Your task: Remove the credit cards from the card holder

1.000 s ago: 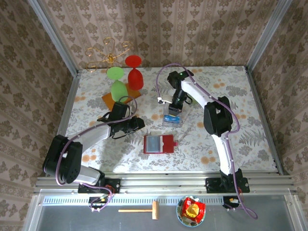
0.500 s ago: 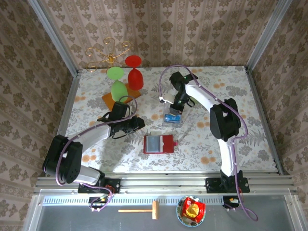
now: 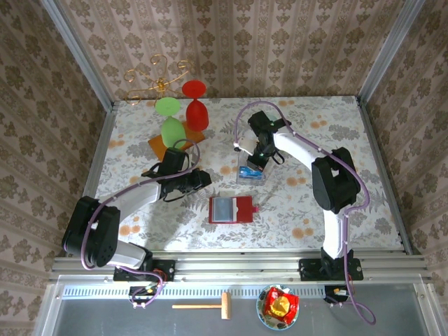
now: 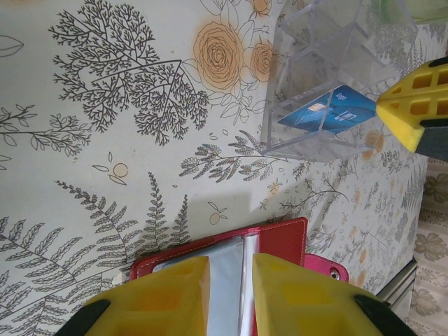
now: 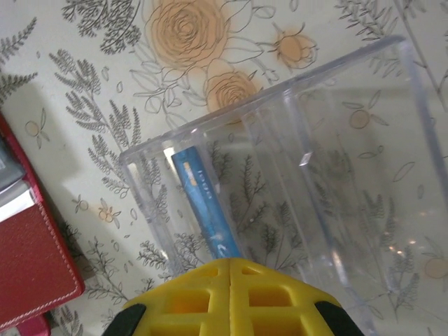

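The yellow finger pads (image 5: 210,276) on my right gripper are matt moulded plastic with a waffle grid. The clear box (image 5: 329,140) is smooth, glossy hard plastic that catches glints, and the blue card (image 5: 207,210) inside has a slick plastic sheen. The card holder (image 5: 31,269) looks like grained red leather with stitched edges, its pockets (image 4: 227,266) a cloudy film. The table cover (image 4: 105,161) is matt and printed.

Top external camera: high behind the arm bases (image 3: 150,271), looking down at the whole table (image 3: 364,182); bases at 6 o'clock. Left wrist camera: near the surface, left gripper (image 4: 231,262) at 6 o'clock, clear box (image 4: 329,56) at 1 o'clock. Right wrist camera: very near, directly over that box. All three views share the box and the red card holder (image 4: 280,241).
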`<state>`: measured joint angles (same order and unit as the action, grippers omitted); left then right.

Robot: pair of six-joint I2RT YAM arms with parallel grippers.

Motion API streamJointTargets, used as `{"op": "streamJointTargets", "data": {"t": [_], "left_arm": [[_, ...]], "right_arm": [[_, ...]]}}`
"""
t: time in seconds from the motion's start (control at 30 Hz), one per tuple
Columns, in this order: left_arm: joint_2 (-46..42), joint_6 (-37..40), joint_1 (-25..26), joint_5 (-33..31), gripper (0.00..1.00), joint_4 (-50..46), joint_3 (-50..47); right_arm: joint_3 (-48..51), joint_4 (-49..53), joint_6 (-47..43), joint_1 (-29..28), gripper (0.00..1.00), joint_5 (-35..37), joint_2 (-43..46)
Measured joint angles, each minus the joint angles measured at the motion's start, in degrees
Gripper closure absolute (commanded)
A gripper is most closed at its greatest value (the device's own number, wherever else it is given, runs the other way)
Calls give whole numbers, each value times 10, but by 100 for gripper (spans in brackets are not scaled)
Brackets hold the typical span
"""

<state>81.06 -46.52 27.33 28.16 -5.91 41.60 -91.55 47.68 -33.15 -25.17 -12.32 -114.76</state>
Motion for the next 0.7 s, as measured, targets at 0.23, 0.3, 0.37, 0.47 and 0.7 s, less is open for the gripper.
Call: {"op": "streamJointTargets", "data": {"t": [0.23,0.3,0.37,0.47,0.7], "left_arm": [[0,-2,3,0,77,2,-6],[0,-2,4,0,77,2,-7],[0,-2,4,0,77,2,-7],[0,-2,4,0,77,2,-7],[0,-2,4,0,77,2,-7]], "right_arm": [[4,-27,9,0,100,8,3],[7,-32,11,0,100,14,3],[10,-34,13,0,100,17,3],[11,-36,15,0,100,19,3],[16,-39,17,-1,100,19,3]]}}
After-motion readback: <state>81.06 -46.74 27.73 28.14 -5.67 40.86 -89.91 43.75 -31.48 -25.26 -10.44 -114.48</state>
